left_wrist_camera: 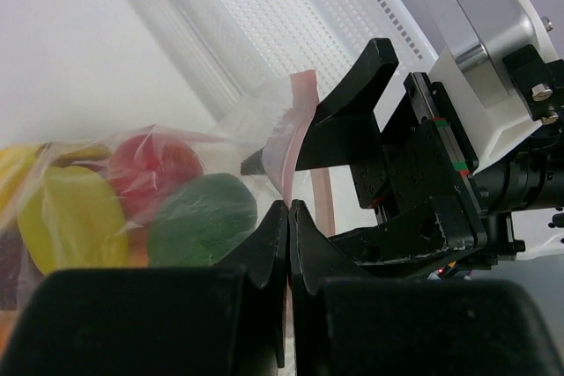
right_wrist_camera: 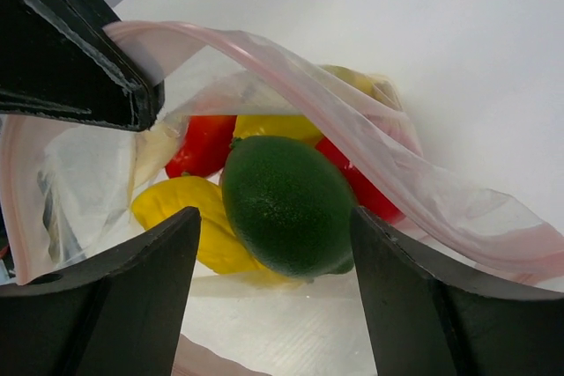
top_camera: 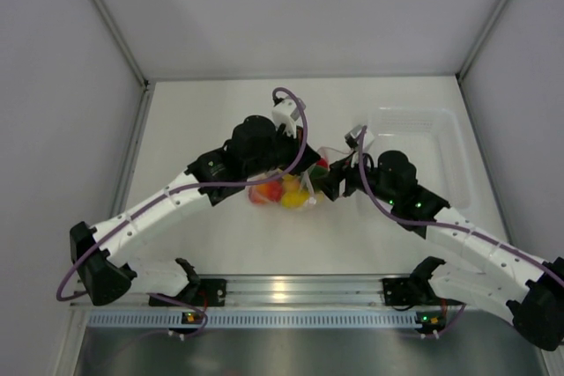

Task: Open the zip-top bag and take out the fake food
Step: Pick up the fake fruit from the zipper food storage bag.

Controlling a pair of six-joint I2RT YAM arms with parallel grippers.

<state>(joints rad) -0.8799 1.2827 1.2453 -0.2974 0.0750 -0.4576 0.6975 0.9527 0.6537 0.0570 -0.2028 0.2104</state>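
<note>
The zip-top bag (top_camera: 308, 184) lies mid-table between both arms, with the fake food (top_camera: 278, 191) inside. My left gripper (left_wrist_camera: 289, 207) is shut on the bag's edge by the pink zip strip (left_wrist_camera: 300, 107), holding the mouth up. My right gripper (right_wrist_camera: 273, 217) is open at the bag's mouth, its fingertips either side of a green lime (right_wrist_camera: 282, 204) with gaps on both sides. Behind the lime lie yellow pieces (right_wrist_camera: 181, 204) and a red piece (right_wrist_camera: 203, 143). In the left wrist view the lime (left_wrist_camera: 203, 217), a red fruit (left_wrist_camera: 154, 165) and a yellow piece (left_wrist_camera: 70, 217) show through the plastic.
A clear rigid tray (top_camera: 414, 125) stands at the back right, beside the right arm. White walls close the table on the left, the back and the right. An aluminium rail (top_camera: 291, 288) runs along the near edge between the arm bases.
</note>
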